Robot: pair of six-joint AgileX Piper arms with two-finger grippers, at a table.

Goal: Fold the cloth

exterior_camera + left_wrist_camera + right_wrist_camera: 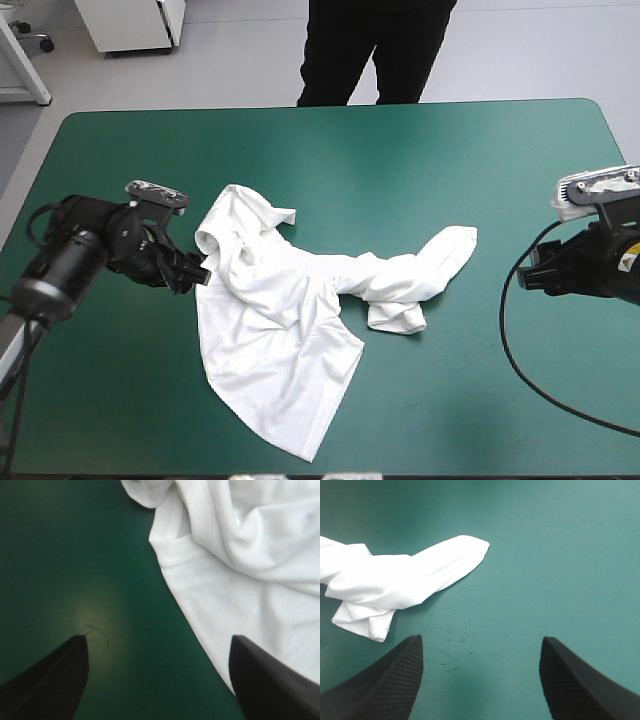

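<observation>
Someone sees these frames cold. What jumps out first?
The white T-shirt lies crumpled across the middle of the teal-green table, with a twisted length trailing off toward the right side. The left gripper is open and well above the table by the shirt's left edge. The right gripper is open over bare cover, short of the twisted end.

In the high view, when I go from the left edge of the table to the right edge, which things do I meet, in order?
left gripper → T-shirt, crumpled, with one twisted part reaching toward the right → right gripper
</observation>
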